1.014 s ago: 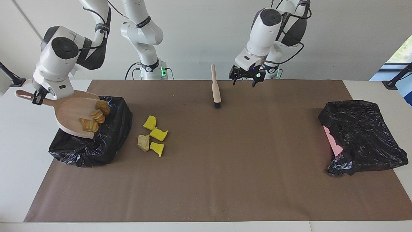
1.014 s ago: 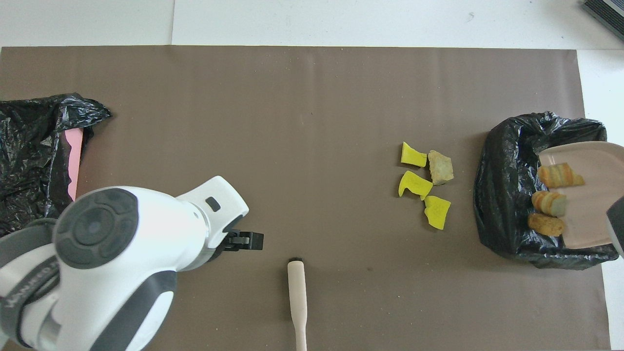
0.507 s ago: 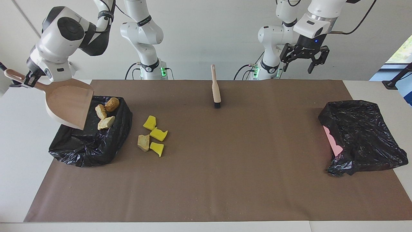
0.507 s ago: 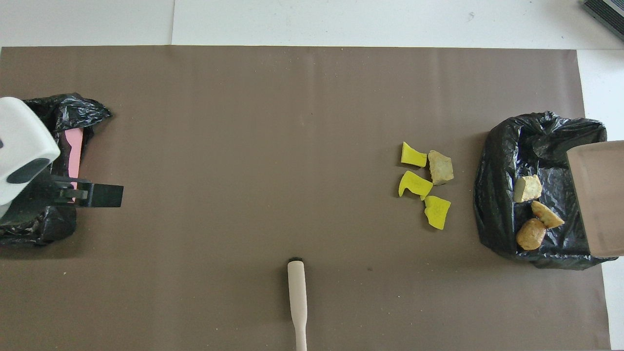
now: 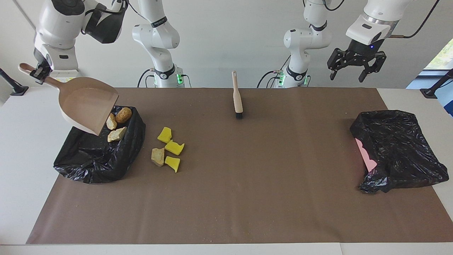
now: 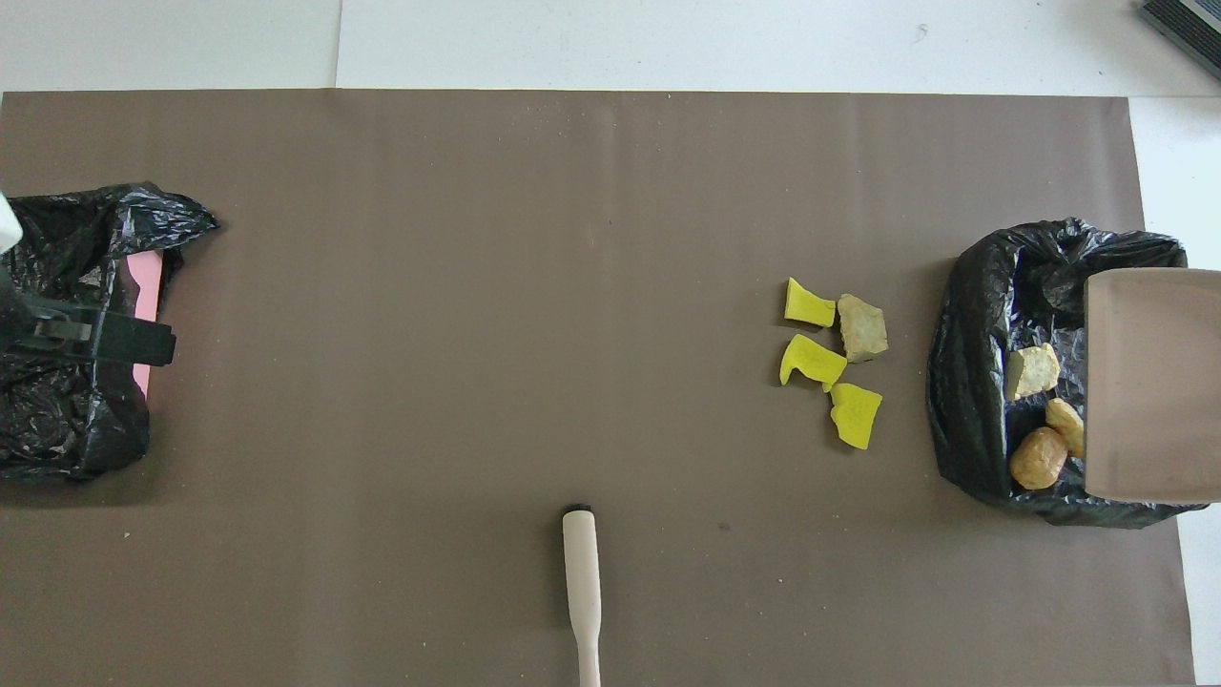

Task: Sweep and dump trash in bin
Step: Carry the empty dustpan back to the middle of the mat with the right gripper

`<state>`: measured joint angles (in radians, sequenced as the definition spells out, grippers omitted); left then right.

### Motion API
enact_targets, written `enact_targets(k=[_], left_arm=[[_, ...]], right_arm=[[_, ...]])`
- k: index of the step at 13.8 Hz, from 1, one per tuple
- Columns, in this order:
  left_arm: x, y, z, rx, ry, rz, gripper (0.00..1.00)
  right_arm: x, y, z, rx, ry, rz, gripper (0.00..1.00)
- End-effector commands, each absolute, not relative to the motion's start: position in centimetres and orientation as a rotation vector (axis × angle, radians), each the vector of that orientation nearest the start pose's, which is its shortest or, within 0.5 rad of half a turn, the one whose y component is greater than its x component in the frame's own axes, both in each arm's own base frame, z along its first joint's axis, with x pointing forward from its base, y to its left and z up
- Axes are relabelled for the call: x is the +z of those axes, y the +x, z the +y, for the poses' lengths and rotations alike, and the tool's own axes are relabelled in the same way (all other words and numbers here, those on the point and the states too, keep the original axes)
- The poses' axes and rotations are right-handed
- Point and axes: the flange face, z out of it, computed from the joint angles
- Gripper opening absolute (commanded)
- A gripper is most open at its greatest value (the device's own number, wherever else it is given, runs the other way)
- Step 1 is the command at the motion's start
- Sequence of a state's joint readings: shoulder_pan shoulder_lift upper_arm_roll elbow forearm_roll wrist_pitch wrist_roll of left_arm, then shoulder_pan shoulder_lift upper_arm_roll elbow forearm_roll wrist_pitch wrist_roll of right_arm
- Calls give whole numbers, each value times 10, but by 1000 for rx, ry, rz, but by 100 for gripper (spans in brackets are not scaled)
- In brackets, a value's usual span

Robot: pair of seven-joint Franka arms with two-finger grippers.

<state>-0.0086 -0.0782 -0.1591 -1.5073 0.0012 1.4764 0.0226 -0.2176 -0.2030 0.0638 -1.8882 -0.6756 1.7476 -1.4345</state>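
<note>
3 scraps in bin (4 more beside it)

A robotics lab, not a home or kitchen. 2 white multi-joint arms w/ black grippers are bolted at one long edge of a white table, green status lights glowing at their bases, cables looping off the upper links. A brown paper sheet covers most of the tabletop as a work surface. Bare white wall runs along the arms' edge of the table; a strip of window shows past the left arm's end. Props look staged: a brush lying betw. the 2 bases, a black bag-lined bin toward the right arm's end from it, a 2nd black bag toward the left arm's end.
</note>
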Motion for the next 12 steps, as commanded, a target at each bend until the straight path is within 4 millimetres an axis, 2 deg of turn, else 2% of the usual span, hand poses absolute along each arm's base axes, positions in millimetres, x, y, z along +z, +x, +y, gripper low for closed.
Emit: enact_targets(k=[1, 4, 6, 8, 10, 12], left_arm=[[697, 512, -70, -60, -3110, 260, 100], [696, 515, -41, -62, -3127, 177, 100], [697, 516, -40, -76, -3130, 171, 100], [697, 516, -36, -76, -3131, 159, 100], [697, 517, -33, -79, -3125, 150, 100], [698, 517, -31, -84, -3123, 142, 100]], right_arm=[[613, 498, -77, -428, 2126, 1570, 0], [599, 504, -6, -279, 2304, 1478, 0], [581, 510, 43, -203, 2435, 1414, 0], [560, 516, 81, -184, 2527, 1324, 0], [555, 515, 106, -149, 2563, 1284, 0], [559, 519, 115, -109, 2627, 1239, 0]])
